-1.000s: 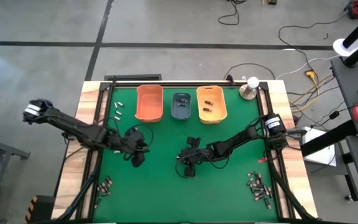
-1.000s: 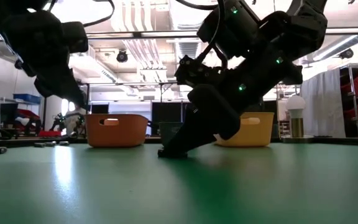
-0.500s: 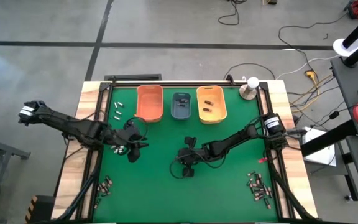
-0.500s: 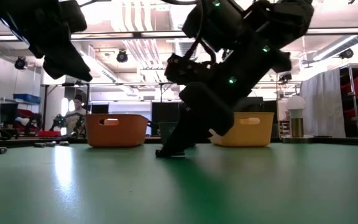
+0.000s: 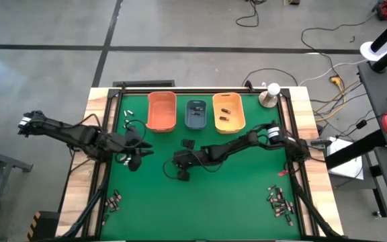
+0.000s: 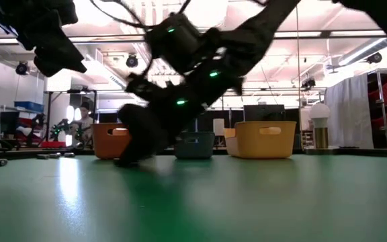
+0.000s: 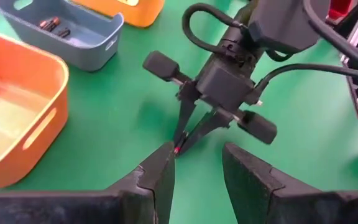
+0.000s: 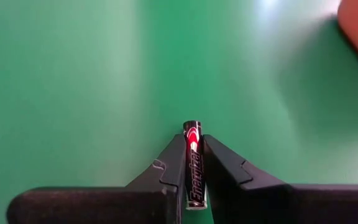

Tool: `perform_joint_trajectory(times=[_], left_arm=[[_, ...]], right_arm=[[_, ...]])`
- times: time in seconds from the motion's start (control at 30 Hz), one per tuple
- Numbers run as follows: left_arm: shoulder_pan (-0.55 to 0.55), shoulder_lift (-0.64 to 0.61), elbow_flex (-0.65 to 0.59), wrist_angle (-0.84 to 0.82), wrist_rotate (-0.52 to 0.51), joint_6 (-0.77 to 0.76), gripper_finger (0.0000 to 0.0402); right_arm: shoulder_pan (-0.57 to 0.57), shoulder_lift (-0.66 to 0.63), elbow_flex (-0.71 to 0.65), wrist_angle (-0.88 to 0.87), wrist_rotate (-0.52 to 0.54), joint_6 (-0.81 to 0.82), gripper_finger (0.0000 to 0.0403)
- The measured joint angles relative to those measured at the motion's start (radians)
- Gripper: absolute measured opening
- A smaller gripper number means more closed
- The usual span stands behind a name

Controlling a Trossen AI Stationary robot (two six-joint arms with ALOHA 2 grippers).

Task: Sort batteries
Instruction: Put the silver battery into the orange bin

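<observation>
Near the orange bin (image 5: 161, 111), the right gripper (image 8: 192, 165) is pinching a slim, rigid, slippery-looking Energizer battery (image 8: 192, 163) lengthwise along its body, probably a light load, while the left gripper (image 7: 196, 168) is hovering spread beside it.

Both arms are dark and slim, strung with looping black cables, each ending in a pincer of two tapered black fingers, the right pincer (image 7: 185, 138) behind a boxy black head with two round knobs, green lights glowing farther up its arm.
</observation>
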Motion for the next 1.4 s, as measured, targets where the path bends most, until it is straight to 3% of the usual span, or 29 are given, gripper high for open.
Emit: perform_joint_trajectory(times=[0.3,0.6,0.8,0.97,1.17,1.4], left_arm=[[0.000,0.007,-0.008,-0.041,0.054,-0.004,0.0114],[0.000,0.056,-0.012,-0.040,0.053,0.055,0.0114],[0.001,0.107,-0.012,0.003,0.051,0.153,0.0131],[0.019,0.190,-0.022,0.045,0.051,0.278,0.0149],[0.064,0.262,-0.155,0.389,0.091,0.352,0.0153],[0.128,0.349,-0.260,0.552,0.140,0.394,0.0153]], right_arm=[[-0.033,0.129,0.238,-0.124,-0.002,0.001,0.0040],[-0.030,0.118,0.277,-0.200,-0.001,-0.009,0.0096],[-0.008,-0.008,0.271,-0.316,0.001,-0.052,0.0145],[0.014,-0.174,0.276,-0.511,-0.001,-0.049,0.0172],[0.045,-0.333,0.275,-0.617,0.009,-0.016,0.0184],[0.073,-0.404,0.275,-0.658,0.051,0.071,0.0173]])
